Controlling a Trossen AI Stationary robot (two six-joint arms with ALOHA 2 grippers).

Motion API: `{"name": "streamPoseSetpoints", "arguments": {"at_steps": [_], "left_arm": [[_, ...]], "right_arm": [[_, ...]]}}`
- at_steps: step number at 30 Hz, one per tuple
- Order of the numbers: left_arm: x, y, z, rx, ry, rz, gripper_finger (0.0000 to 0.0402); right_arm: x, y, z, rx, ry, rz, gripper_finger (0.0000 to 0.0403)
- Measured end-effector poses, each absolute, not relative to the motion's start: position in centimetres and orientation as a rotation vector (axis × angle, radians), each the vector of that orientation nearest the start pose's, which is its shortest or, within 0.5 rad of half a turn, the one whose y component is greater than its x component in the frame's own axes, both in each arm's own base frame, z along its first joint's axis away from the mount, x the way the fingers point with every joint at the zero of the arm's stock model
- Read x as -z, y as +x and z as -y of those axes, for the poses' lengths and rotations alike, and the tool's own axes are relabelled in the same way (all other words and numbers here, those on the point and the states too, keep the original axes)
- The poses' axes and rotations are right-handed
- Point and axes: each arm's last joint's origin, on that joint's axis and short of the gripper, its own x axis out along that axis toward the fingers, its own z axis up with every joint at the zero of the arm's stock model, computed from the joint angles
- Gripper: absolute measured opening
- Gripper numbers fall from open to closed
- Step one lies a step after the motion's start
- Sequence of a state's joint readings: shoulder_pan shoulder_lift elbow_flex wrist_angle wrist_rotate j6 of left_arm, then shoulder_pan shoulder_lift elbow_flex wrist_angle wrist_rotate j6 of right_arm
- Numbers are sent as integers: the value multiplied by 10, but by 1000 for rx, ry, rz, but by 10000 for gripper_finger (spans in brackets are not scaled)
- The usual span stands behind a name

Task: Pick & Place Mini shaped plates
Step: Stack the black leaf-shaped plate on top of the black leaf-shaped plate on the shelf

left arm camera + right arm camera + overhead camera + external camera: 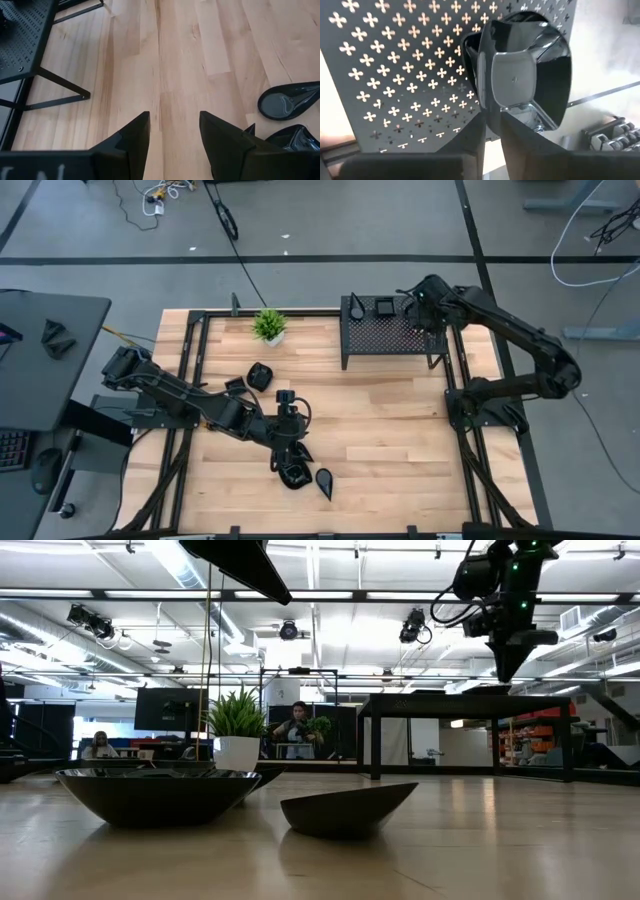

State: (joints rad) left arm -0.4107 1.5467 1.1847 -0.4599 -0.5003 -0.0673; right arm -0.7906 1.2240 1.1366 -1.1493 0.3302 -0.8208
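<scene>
grey floor (330, 230) with cables, open hall of ceiling lights (290, 630), seated person (297, 730) behind

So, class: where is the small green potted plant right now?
In the high view, the small green potted plant stands near the wooden table's far edge, left of the black perforated metal rack and beyond the glossy black dishes.

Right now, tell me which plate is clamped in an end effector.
The square plate over the rack, pinched on edge by the right end effector. The rest lie loose: three on the rack, several on the table near the open left end effector.
</scene>
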Motion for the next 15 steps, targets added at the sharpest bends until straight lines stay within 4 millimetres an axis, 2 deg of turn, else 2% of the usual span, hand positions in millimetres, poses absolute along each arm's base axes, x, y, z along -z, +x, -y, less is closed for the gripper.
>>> {"name": "streamPoseSetpoints", "arguments": {"at_steps": [10,15], "left_arm": [[-269,306,118,-109,298,-734,177],[-269,306,118,-109,297,-734,177]], "right_arm": [[-293,144,164,378,-370,-1628,64],[-293,147,170,466,-421,-1659,64]]}}
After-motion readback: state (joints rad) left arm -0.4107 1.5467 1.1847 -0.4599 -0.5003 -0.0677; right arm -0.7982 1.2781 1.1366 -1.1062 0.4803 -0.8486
